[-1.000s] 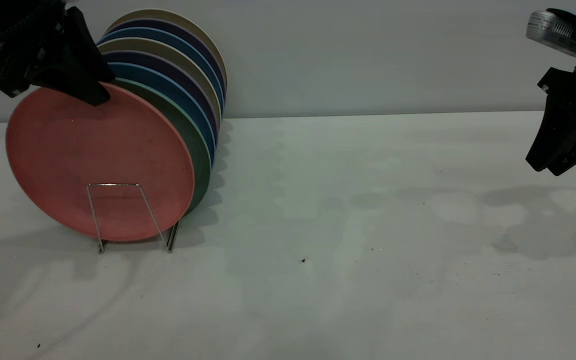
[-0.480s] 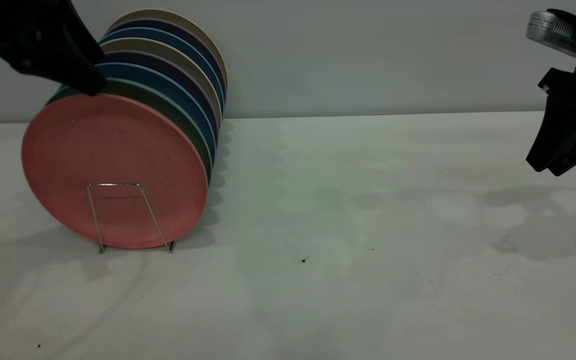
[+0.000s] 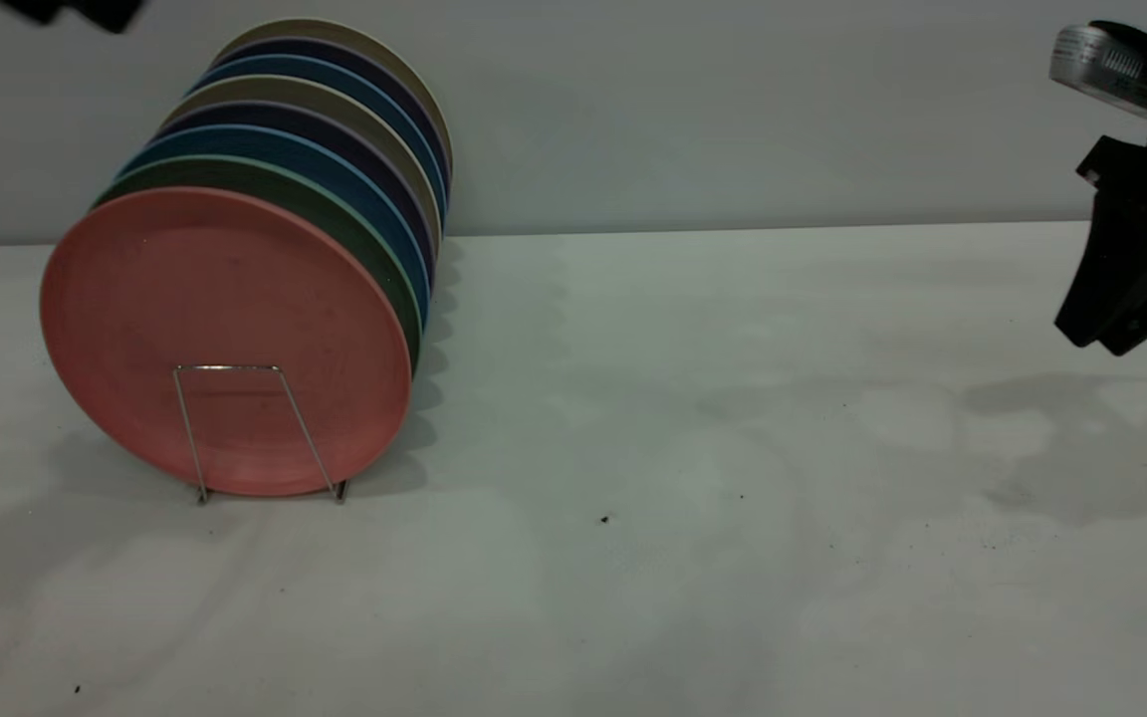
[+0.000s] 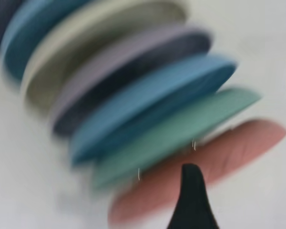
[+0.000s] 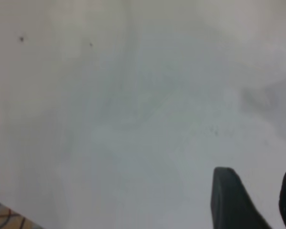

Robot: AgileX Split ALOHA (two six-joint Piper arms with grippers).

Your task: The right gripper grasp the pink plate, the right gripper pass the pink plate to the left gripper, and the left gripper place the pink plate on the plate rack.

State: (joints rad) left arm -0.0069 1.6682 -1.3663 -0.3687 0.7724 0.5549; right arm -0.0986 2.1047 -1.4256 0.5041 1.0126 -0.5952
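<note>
The pink plate [image 3: 225, 339] stands on edge in the front slot of the plate rack [image 3: 230, 367], with a gap between it and the teal-green plate [image 3: 335, 204]. It also shows in the left wrist view [image 4: 229, 150]. My left gripper [image 3: 86, 10] is high above the stack at the top left, nearly out of view and clear of the plate. Only one of its fingers [image 4: 192, 191] shows in its wrist view, with nothing held. My right gripper [image 3: 1096, 339] hangs at the far right above the table, open and empty, and its wrist view [image 5: 257, 186] shows bare table.
Behind the pink plate several more plates [image 3: 354, 119] fill the rack in blue, purple and beige. The white table [image 3: 733, 448] carries a few dark specks. A grey wall [image 3: 733, 110] runs behind it.
My left gripper has let go of the pink plate's top rim and risen up and left, almost out of view. The plate shifted right and settled in the rack. The right arm has barely moved.
</note>
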